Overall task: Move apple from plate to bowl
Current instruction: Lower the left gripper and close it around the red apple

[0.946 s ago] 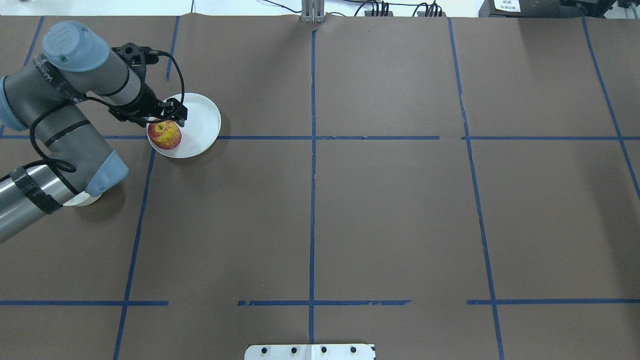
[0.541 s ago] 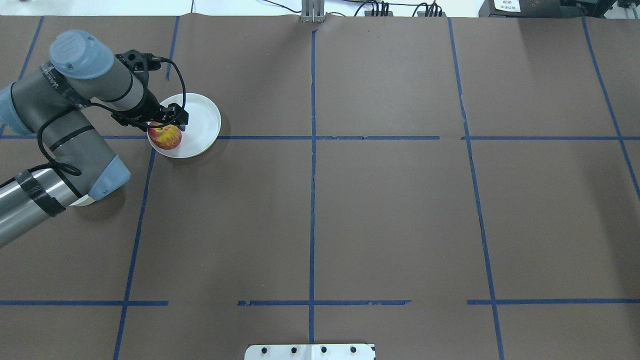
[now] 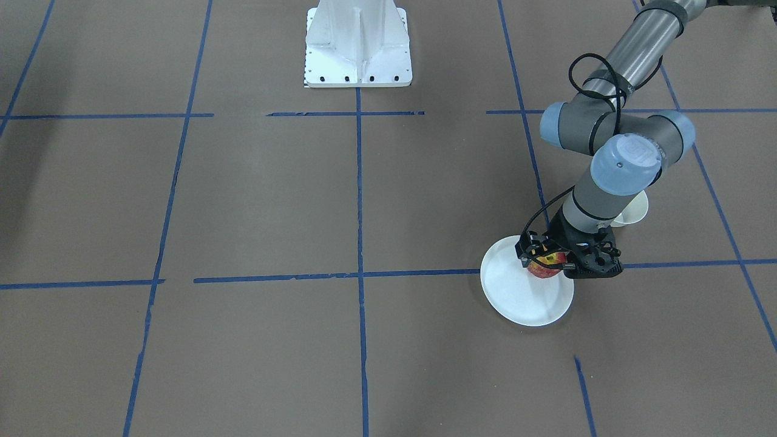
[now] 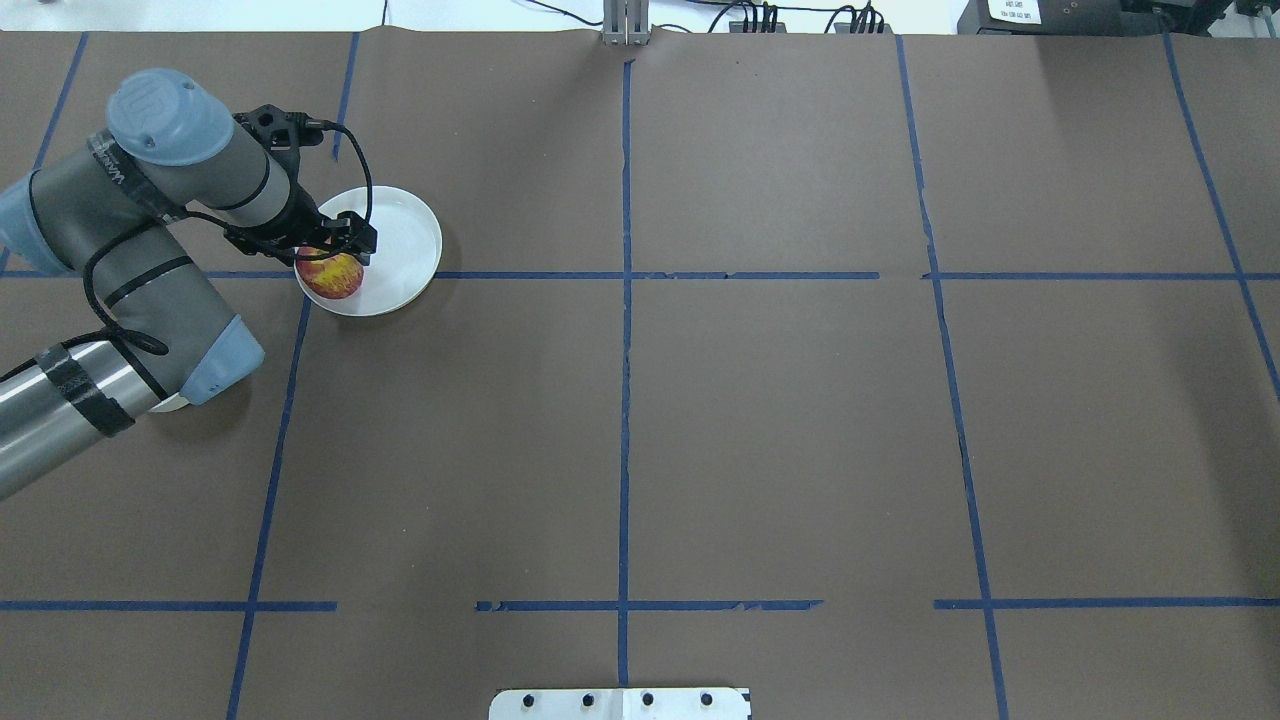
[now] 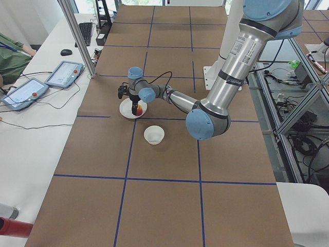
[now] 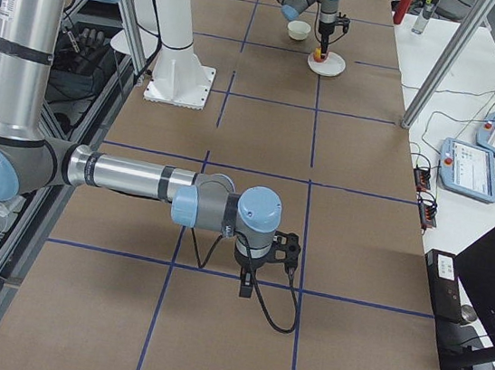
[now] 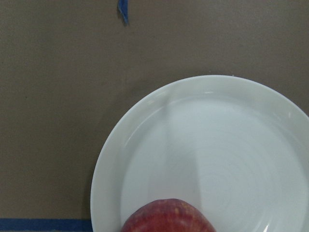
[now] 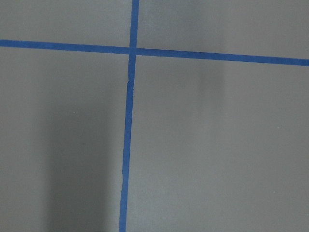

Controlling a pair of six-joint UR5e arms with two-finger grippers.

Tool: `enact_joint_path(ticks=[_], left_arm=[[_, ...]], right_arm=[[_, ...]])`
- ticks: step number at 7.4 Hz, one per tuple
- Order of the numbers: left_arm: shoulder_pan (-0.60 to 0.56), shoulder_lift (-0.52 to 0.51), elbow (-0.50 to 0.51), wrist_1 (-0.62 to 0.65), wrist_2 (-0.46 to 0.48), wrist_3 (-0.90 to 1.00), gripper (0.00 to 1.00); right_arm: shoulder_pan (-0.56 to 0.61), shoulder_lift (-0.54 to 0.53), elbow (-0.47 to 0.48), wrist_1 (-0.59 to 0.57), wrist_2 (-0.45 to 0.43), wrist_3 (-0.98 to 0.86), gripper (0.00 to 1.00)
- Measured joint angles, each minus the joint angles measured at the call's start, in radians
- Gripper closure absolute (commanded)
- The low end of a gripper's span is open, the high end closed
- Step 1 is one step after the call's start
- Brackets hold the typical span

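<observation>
The red and yellow apple lies on the near-left part of the white plate. My left gripper stands low over the apple, jaws open on either side of it. The front view shows the apple between the black fingers on the plate. In the left wrist view the apple's top fills the bottom edge above the plate. The cream-white bowl stands empty behind the left arm, a short way from the plate; it also shows in the left side view. My right gripper hangs over bare table; I cannot tell its state.
Brown paper with blue tape lines covers the table. The left arm's elbow hangs over the bowl in the overhead view. The white robot base stands at the table's middle edge. An aluminium post rises beyond the plate.
The left gripper has come down closer onto the apple and the arm's elbow has shifted slightly. The apple and plate have not moved.
</observation>
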Motion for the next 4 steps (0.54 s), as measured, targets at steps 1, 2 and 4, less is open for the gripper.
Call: enact_joint_path(ticks=[1, 2, 4], left_arm=[[0.004, 0.0, 0.001, 0.0, 0.0, 0.0, 0.05], [0.006, 0.0, 0.003, 0.0, 0.0, -0.001, 0.19], [0.008, 0.001, 0.009, 0.001, -0.002, 0.001, 0.61]], right_arm=[[0.0, 0.0, 0.0, 0.0, 0.0, 0.0, 0.0], [0.0, 0.0, 0.0, 0.0, 0.0, 0.0, 0.0], [0.0, 0.0, 0.0, 0.0, 0.0, 0.0, 0.0]])
